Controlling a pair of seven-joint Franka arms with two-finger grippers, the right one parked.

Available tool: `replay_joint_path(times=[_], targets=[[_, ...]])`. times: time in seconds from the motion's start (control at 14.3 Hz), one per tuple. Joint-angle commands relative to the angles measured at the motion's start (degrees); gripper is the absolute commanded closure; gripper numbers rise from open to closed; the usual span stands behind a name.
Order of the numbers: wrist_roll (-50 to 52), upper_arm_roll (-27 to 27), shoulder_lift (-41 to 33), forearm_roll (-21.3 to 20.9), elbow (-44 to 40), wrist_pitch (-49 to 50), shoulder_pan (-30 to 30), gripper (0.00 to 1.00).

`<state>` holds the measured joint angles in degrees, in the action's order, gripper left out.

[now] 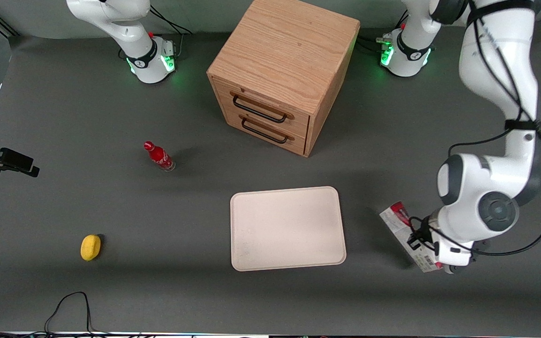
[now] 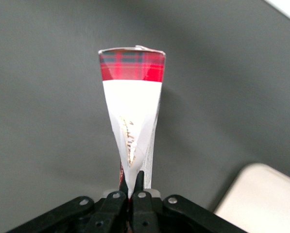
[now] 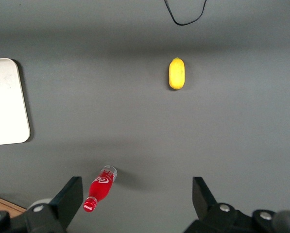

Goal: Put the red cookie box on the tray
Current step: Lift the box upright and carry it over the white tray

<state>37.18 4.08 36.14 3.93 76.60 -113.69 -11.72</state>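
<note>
The red cookie box (image 1: 404, 230) is a long slim carton with white sides and a red tartan end. It is beside the cream-beige tray (image 1: 289, 230), toward the working arm's end of the table. My gripper (image 1: 416, 240) is shut on it near its middle. In the left wrist view the box (image 2: 132, 97) sticks straight out from between my fingers (image 2: 141, 180), which pinch its narrow faces. A corner of the tray (image 2: 261, 199) shows beside it. The box casts a shadow on the dark mat on the side toward the tray.
A wooden drawer cabinet (image 1: 280, 70) stands farther from the front camera than the tray. A small red bottle (image 1: 159, 156) and a yellow lemon-like object (image 1: 90, 247) are toward the parked arm's end. A black cable (image 1: 68, 305) loops near the front edge.
</note>
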Motion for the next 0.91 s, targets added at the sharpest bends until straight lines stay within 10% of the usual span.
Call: replay_joint_path(times=[0.0,0.35,0.84], targets=[[-12.9,2.2,-6.0,-0.3,-4.8,11.7,-0.9,1.0],[-16.1,-2.2,-6.2,-0.5,-17.9,26.4,-4.1,1.0],[-15.6,-6.9,1.2,-3.2,-17.9,17.8,-11.6,1.0]])
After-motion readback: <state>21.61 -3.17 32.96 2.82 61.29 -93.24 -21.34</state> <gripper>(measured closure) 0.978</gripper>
